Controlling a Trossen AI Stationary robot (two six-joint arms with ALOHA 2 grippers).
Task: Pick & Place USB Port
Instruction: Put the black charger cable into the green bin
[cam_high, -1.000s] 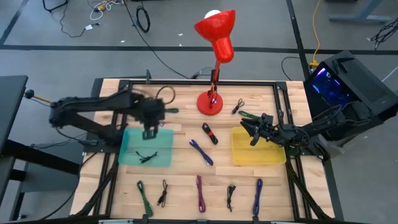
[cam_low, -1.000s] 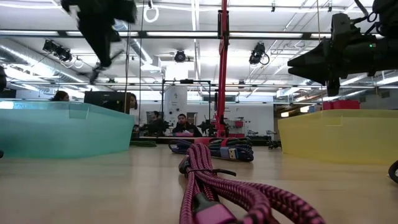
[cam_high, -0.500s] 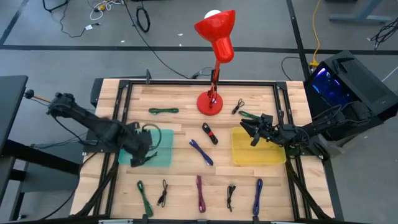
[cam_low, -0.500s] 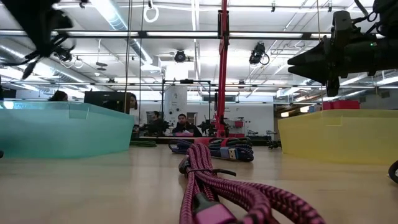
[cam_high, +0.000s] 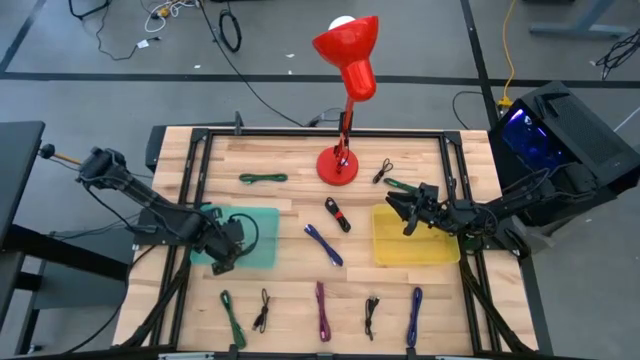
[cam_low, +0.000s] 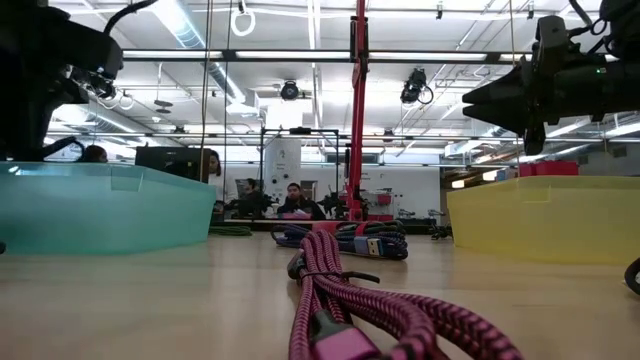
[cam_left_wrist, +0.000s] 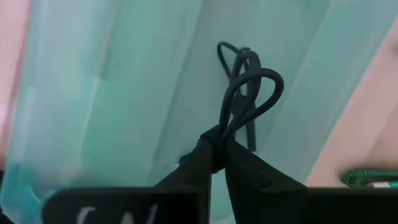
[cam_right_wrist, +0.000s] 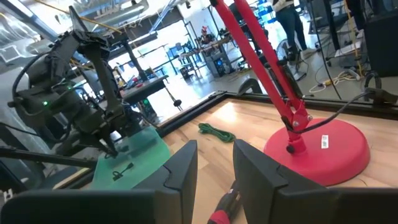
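Note:
A black USB cable (cam_left_wrist: 249, 81), coiled in loops, is in the teal bin (cam_high: 262, 225); in the right wrist view the cable (cam_right_wrist: 121, 172) lies on the bin floor. My left gripper (cam_high: 224, 258) hangs low over the bin's near-left part, fingers shut, its tips (cam_left_wrist: 220, 142) right at the cable's loops. In the high view it hides part of the cable. My right gripper (cam_high: 396, 212) waits, open, above the far-left corner of the yellow bin (cam_high: 420, 248), touching nothing. My left gripper points down into the teal bin with its shut fingertips (cam_left_wrist: 211, 152) right at the black cable's loop (cam_left_wrist: 231, 115). The strands run up to the tips, but I cannot tell whether the fingers pinch or touch the cable.
A red desk lamp (cam_high: 338, 165) stands at the table's far middle. Several loose cables lie about: green (cam_high: 262, 177) beyond the teal bin, red-black (cam_high: 337, 213) and blue (cam_high: 322, 243) between the bins, and a row along the near edge, including purple (cam_high: 322, 310).
My left gripper has swung from high above the teal bin's far edge toward the table's near-left and come down low over the bin's near-left part; most of the travel was in the first half second. The right arm has kept still.

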